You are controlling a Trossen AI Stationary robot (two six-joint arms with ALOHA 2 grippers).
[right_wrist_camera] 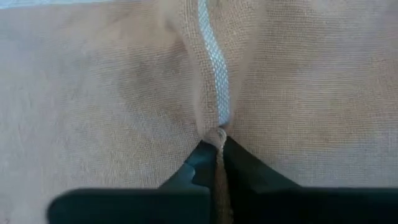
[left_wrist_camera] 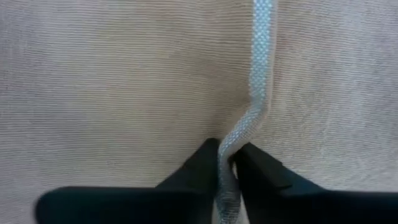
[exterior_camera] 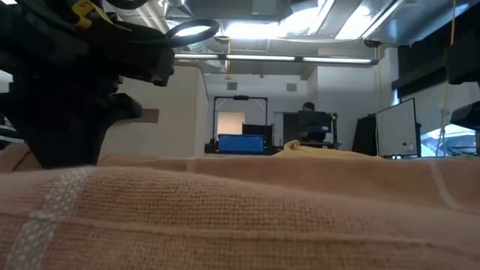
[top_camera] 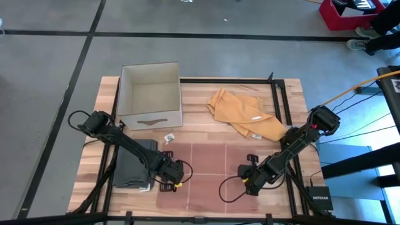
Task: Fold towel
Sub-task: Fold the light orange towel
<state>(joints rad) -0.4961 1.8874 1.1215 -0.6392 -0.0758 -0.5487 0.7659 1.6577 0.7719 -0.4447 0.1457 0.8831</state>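
The pink towel [exterior_camera: 240,217] lies closest to the low camera, spread flat on the table [top_camera: 206,134] at its near edge, pale stripes running across the weave. My left gripper [top_camera: 179,175] sits about the middle of the towel's left edge, clenched on a pinch of the cloth: in the left wrist view a white stripe [left_wrist_camera: 258,74] buckles up between my fingertips [left_wrist_camera: 205,163]. My right gripper [top_camera: 249,178] sits about the middle of the right edge, likewise clenched on a raised fold where a stripe [right_wrist_camera: 214,68] ends at my fingers [right_wrist_camera: 202,163].

Going left to right: a folded grey cloth [top_camera: 133,165] lies under my left arm by the table's left edge. Behind it stands an open beige box [top_camera: 150,94]; its inside shows only bare walls and floor. A small white scrap [top_camera: 168,137] lies just in front of the box. A crumpled yellow towel [top_camera: 240,112] lies toward the far right, apart from the pink one. Bare wood shows between the pink towel's far edge and the box.
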